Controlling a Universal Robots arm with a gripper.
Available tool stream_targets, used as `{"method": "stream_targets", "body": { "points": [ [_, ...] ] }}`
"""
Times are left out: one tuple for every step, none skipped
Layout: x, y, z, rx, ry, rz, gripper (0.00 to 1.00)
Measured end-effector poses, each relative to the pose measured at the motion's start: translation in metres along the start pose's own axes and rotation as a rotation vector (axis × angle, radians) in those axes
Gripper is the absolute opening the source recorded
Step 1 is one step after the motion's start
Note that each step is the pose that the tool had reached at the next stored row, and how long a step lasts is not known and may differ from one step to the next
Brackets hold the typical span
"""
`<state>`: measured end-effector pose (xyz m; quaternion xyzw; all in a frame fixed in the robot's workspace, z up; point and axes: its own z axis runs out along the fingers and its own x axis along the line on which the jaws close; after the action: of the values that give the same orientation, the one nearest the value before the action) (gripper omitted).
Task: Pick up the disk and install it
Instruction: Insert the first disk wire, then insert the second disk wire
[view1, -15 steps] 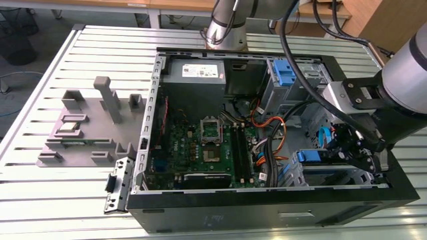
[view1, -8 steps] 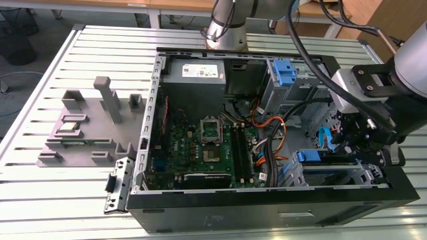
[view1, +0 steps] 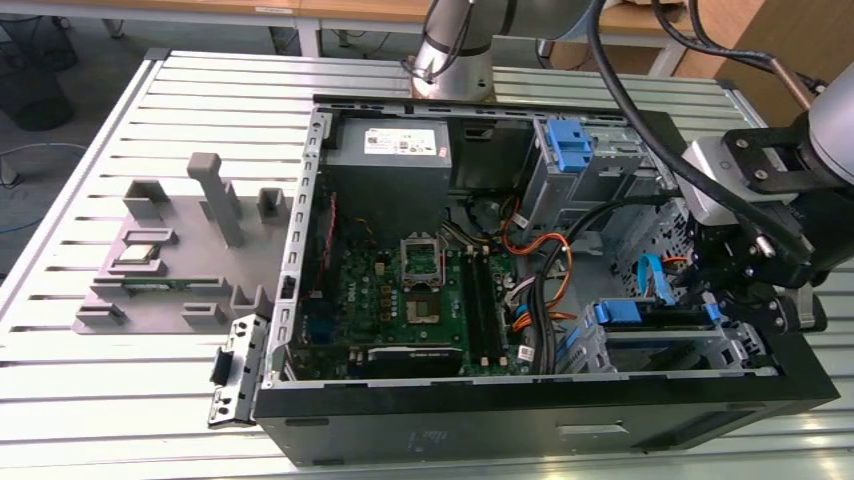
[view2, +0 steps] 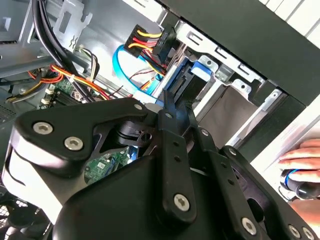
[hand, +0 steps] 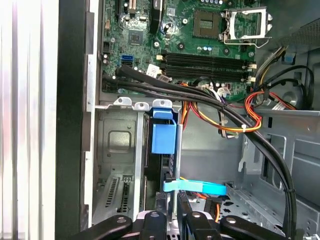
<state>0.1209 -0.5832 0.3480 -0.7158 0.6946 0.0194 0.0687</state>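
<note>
One disk: the disk sits edge-on in the drive cage, lower right of the exterior view; label face hidden.
Bracket: blue bracket caps the disk's end, level with the cage rim, in the first wrist view.
Gripper: the gripper is right at the disk's edge inside the case.
Grip state: cannot tell; contact is masked by the gripper's own body.
Cables: blue data cable crosses just beside the disk; black cable bundle runs past the cage.
Motherboard: motherboard near the cage, partly under cables.
Edge: a person's hand, cut off by the frame in the second wrist view.
</note>
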Motion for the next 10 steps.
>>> {"method": "stream_targets", "body": {
  "points": [
    [0.0000, 0.0000, 0.0000, 0.0000, 0.0000, 0.000, 0.24],
    [0.0001, -0.0005, 0.0000, 0.0001, 0.0001, 0.000, 0.24],
    [0.0001, -0.0011, 0.0000, 0.0000, 0.0001, 0.000, 0.24],
    [0.0001, -0.0011, 0.0001, 0.0000, 0.0001, 0.000, 0.24],
    [0.0001, -0.0011, 0.0001, 0.0000, 0.0001, 0.000, 0.24],
    [0.0001, -0.0012, 0.0001, 0.0000, 0.0001, 0.000, 0.24],
    [0.0001, -0.0012, 0.0001, 0.0000, 0.0000, 0.000, 0.24],
    [0.0001, -0.0012, 0.0000, 0.0000, 0.0001, 0.000, 0.24],
    [0.0001, -0.0013, 0.0001, 0.0000, 0.0001, 0.000, 0.24],
    [0.0001, -0.0013, 0.0001, 0.0000, 0.0000, 0.000, 0.24]
  ]
}}
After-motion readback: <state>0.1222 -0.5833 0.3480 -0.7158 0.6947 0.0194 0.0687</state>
